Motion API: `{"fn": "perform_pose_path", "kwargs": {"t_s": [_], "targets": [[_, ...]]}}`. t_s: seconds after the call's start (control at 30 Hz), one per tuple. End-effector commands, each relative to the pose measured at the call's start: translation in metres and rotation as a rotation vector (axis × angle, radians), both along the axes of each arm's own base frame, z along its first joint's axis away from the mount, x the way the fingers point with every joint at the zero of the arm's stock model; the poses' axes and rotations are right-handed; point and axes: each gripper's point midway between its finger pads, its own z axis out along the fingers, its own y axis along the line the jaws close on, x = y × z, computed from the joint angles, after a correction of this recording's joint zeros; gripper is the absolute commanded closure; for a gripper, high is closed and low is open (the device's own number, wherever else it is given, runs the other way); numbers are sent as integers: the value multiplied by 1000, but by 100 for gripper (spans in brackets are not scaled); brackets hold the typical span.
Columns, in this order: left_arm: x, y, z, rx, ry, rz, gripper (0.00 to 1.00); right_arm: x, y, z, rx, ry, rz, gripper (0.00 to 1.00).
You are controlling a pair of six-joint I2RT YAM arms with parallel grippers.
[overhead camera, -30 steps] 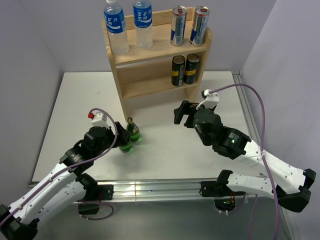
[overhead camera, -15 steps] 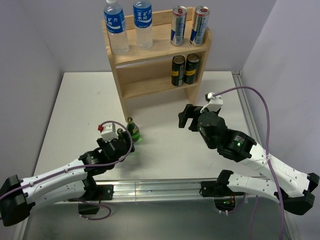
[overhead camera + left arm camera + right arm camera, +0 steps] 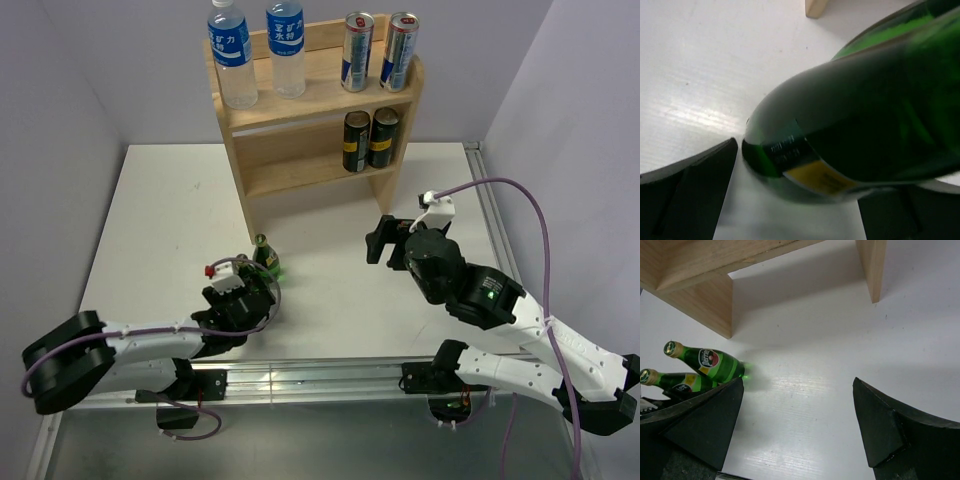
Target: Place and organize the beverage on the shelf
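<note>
Two green bottles are standing on the surface (image 3: 160, 200) just in front of the shelf (image 3: 318, 88), near its left panel and on neither tier. The first bottle (image 3: 710, 363) is showing a white label with a red oval, its writing reading Perrier. Seen from above, it is standing upright, gold cap up. The second bottle (image 3: 850, 125) is filling the left wrist view, carrying a yellow label and blurred small print. It seems to be standing roughly parallel to the first.

The left hand (image 3: 248, 290) is flanking this second bottle; its fingers are open, not pressing it. The right hand (image 3: 797, 390) is hovering well apart, fingers wide, holding nothing.

On the shelf, two water bottles (image 3: 232, 55) are wearing blue labels with white Chinese characters, beside two blue-and-silver cans (image 3: 357, 50). Two dark cans (image 3: 357, 140) are sitting below.
</note>
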Motion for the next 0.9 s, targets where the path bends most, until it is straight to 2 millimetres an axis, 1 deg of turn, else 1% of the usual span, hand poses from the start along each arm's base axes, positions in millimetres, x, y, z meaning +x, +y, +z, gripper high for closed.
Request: {"fn": "perform_pose_path", "kwargs": {"t_s": [0.0, 0.03, 0.07, 0.17, 0.2, 0.33, 0.43, 0.5, 0.53, 0.6, 0.7, 0.73, 0.77, 0.83, 0.87], "targets": [[14, -13, 6, -42, -73, 31, 1, -3, -4, 1, 4, 2, -2, 3], [17, -16, 6, -34, -76, 39, 1, -3, -3, 1, 3, 2, 1, 3], [17, -15, -2, -9, -62, 49, 1, -4, -3, 0, 3, 4, 1, 3], [21, -17, -6, 8, -57, 92, 1, -4, -3, -2, -1, 10, 3, 3], [21, -14, -9, 30, -49, 103, 1, -4, -3, -1, -1, 8, 5, 3], [25, -19, -16, 58, -40, 112, 1, -6, -4, -4, -2, 9, 5, 3], [26, -19, -16, 54, -46, 114, 1, -8, -5, -5, 0, 13, 8, 3], [26, -17, -15, 59, -50, 122, 3, -8, -6, -4, 5, 12, 7, 3], [26, -16, -15, 68, -50, 121, 9, -9, -6, -5, 4, 13, 8, 3], [26, -13, -14, 81, -53, 130, 15, -9, -7, -6, 7, 12, 8, 3], [25, -11, -13, 94, -52, 133, 26, -9, -6, -7, 12, 14, 9, 3], [25, -10, -12, 88, -54, 137, 36, -9, -5, -8, 16, 16, 10, 3], [24, -8, -12, 92, -52, 138, 42, -10, -4, -8, 21, 16, 12, 3], [23, -5, -11, 82, -55, 146, 65, -9, -3, -10, 22, 19, 12, 4], [22, -3, -12, 88, -53, 147, 66, -10, -2, -11, 20, 21, 13, 4]]}}
